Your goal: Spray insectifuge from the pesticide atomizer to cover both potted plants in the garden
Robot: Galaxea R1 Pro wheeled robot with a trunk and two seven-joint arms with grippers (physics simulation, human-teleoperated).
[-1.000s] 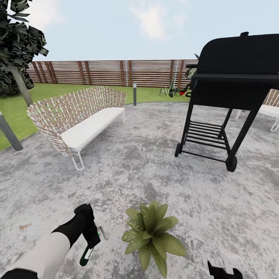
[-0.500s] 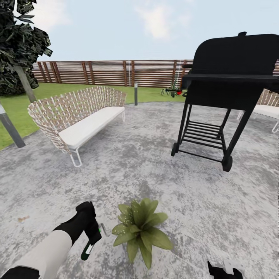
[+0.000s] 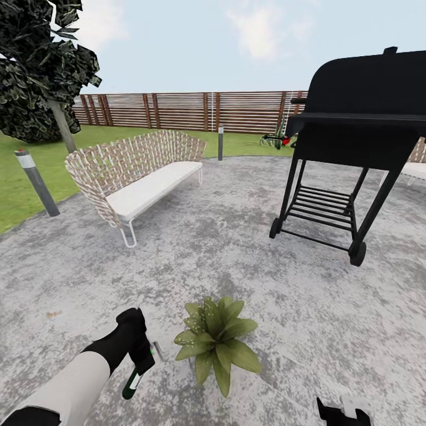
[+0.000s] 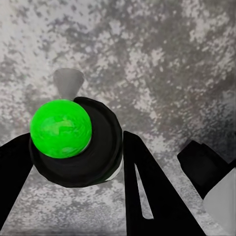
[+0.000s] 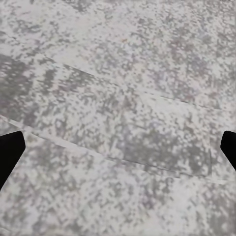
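Note:
My left gripper (image 3: 141, 362) is shut on the pesticide atomizer (image 3: 132, 383), a slim dark-green bottle with a white label, held low over the paving. In the left wrist view the atomizer (image 4: 73, 147) sits between the black fingers (image 4: 145, 194), its bright green end toward the camera. One potted plant (image 3: 216, 342), a low rosette of broad leaves, stands just right of the bottle; tiny white specks of insectifuge (image 3: 195, 324) dot its left leaves. The second potted plant is out of view. My right gripper (image 3: 343, 413) hangs at the bottom edge, open over bare paving (image 5: 118, 147).
A wicker bench (image 3: 142, 177) with a white cushion stands ahead to the left. The black grill (image 3: 355, 136) on wheels rises ahead to the right. A grey bollard (image 3: 36, 182) and a tree (image 3: 41, 65) mark the lawn edge. A wooden fence (image 3: 195, 110) closes the back.
The whole view has shifted, so the camera moved; bench and bollard now sit further right. The left arm keeps the same pose with the bottle in its grip.

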